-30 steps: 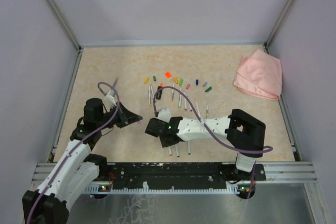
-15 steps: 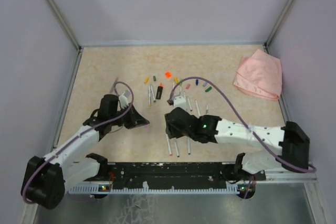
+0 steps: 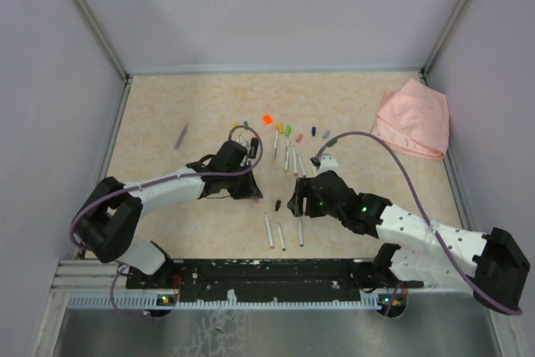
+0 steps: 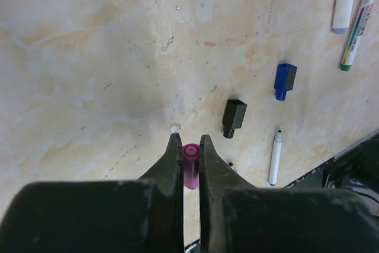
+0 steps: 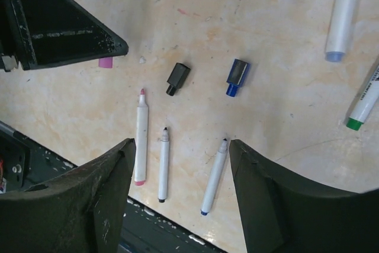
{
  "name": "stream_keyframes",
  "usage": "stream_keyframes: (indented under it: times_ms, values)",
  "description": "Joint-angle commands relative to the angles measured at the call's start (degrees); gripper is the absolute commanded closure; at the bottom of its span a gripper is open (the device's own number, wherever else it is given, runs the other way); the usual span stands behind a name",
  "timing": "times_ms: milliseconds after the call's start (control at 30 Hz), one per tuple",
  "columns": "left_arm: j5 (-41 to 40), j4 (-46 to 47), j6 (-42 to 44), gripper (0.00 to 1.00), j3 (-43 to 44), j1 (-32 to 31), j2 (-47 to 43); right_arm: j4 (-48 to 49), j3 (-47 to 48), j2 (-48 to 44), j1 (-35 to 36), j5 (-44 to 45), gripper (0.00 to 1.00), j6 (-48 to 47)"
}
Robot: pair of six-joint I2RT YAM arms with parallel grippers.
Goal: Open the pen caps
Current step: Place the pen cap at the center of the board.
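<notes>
left gripper [image 4: 189, 146]: jaws almost fully together, pinching a small magenta plastic pen cap [image 4: 190, 169] by its sides. the cap's tip pokes out just past the fingertips, above the beige speckled tabletop [image 3: 167, 98].
right gripper [image 5: 180, 144]: jaws spread wide with nothing between them, hanging over the near middle of the tabletop, right of the left gripper.
black cap: a short black plastic pen cap [image 5: 177, 79] lies loose and flat on the tabletop, just left of the right gripper and outside its jaws, touching neither arm.
blue cap: a short dark blue plastic pen cap [image 5: 237, 77] lies near the black one, apart from it.
bare pens: three slim white uncapped pen barrels [image 5: 163, 163] lie side by side at the near edge, below the right gripper's open jaws.
far row: more small coloured plastic caps, a bright orange one [image 3: 267, 119] among them, sit scattered farther back, well left of the folded pink cloth [image 3: 411, 119].
handling: the caps look very light, stiff and smooth. they are probably easy to flick away or squirt out of a hard pinch.
where to hold: across the round sides at mid-length, as the magenta cap is held. a flat-lying cap needs the jaws brought nearly closed and straddling it squarely.
</notes>
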Motion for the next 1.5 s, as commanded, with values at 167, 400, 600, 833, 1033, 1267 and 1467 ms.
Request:
stream_keyframes:
  times_ms: [167,400,600,833,1033,1267,1467]
  values:
    - [-7.2,-2.7,-0.5,0.89,8.5,-5.7,11.3,3.8,-1.8,-5.8,-7.6,-5.9,0.34,-0.3]
    - [-8.6,-5.7,-0.2,0.80,11.6,-6.3,14.8,4.7,-2.1,-5.2,-10.1,-9.0,0.34,-1.7]
    - [-10.7,-8.6,0.8,0.66,13.3,-6.6,13.5,5.9,-2.3,-4.7,-10.6,-10.2,0.34,-2.3]
    - [-13.6,-11.8,5.0,0.62,15.4,-6.5,10.3,8.4,-2.9,-4.6,-11.0,-11.8,0.34,-2.7]
    - [-24.0,-15.6,14.0,0.49,18.1,-6.2,7.2,15.5,-4.3,-5.5,-11.0,-15.6,0.30,-5.0]
    - [-33.8,-15.8,25.8,0.30,18.3,-3.1,5.6,22.0,-6.3,-5.8,-11.0,-17.4,0.29,-8.0]
    - [-33.1,-9.4,35.6,0.24,14.9,6.9,3.6,26.1,-7.8,-3.7,-11.0,-17.4,0.29,-8.3]
